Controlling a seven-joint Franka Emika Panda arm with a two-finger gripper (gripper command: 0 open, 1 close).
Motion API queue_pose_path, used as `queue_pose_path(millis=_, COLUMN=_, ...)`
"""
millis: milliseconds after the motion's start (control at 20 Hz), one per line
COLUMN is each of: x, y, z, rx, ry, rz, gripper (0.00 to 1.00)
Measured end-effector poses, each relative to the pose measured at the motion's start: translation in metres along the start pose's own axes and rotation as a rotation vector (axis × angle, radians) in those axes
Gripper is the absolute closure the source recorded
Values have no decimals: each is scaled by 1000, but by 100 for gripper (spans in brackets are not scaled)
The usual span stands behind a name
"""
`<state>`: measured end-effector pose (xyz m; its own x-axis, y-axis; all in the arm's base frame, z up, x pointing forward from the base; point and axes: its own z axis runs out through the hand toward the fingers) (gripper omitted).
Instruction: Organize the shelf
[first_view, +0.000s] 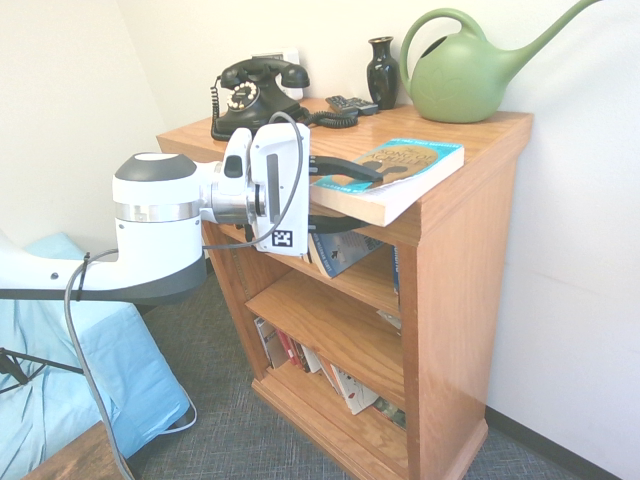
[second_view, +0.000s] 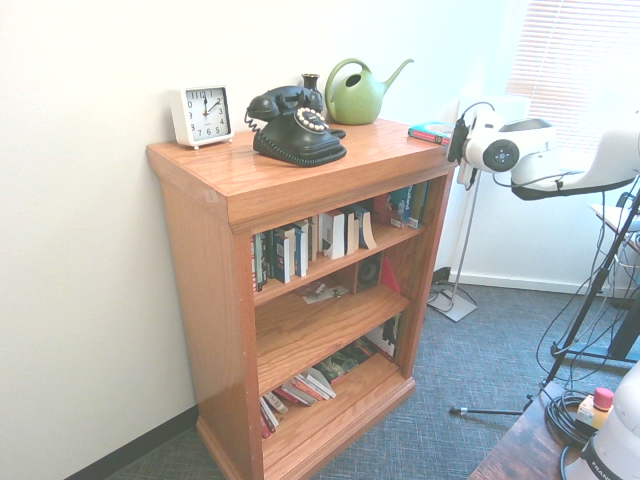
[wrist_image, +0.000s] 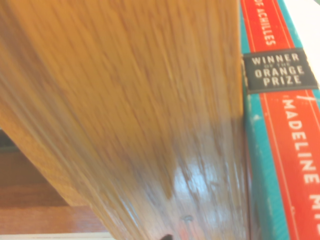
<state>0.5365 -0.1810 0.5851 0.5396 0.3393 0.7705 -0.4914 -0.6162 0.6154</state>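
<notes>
The shelf (first_view: 470, 250) is an oak bookcase with a broad top (second_view: 290, 180) and three inner levels. A teal paperback (first_view: 400, 170) lies flat on the top's corner, with its edge overhanging the front. My gripper (first_view: 345, 198) reaches it from the front. One finger rests over the cover and the other sits under the overhang. The fingers stand wider apart than the book is thick, so the gripper is open. The second exterior view shows the book (second_view: 432, 131) beside the gripper (second_view: 457, 140). The wrist view shows blurred oak (wrist_image: 125, 125) and the book's red and teal spine (wrist_image: 280, 150).
On the top stand a black rotary phone (first_view: 255, 95), a green watering can (first_view: 465, 75), a black vase (first_view: 382, 70), a remote (first_view: 352, 104) and a white clock (second_view: 203, 115). Books (second_view: 310, 240) fill the inner levels unevenly. A blue-covered seat (first_view: 60, 370) stands below the arm.
</notes>
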Motion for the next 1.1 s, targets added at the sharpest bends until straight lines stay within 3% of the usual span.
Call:
queue_pose_path(millis=800, x=10, y=7, z=1, rx=-10, ry=16, rz=11, gripper=100)
queue_pose_path(millis=1100, x=20, y=4, z=-11, rx=18, ry=4, rz=90, gripper=100)
